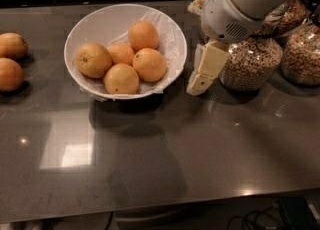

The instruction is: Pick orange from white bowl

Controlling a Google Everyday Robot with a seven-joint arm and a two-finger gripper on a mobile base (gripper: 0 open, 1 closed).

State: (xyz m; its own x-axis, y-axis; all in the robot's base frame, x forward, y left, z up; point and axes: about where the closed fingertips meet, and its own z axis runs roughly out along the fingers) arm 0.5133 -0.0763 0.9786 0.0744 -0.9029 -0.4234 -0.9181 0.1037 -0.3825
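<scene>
The white bowl (170, 44) with a paper liner sits on the dark counter at the upper left of centre and holds several fruits. The orange (93, 60), paler and yellowish with a small dark stem dot, lies at the bowl's left side. Smaller deeper-orange fruits (149, 64) fill the rest. My gripper (202, 74) hangs from the white arm just right of the bowl's rim, its cream-coloured fingers pointing down toward the counter, outside the bowl and holding nothing that I can see.
Two loose orange fruits (10, 59) lie at the counter's left edge. Glass jars of cereal (250, 64) stand behind and to the right of the gripper. The counter's front edge (160, 209) runs along the bottom.
</scene>
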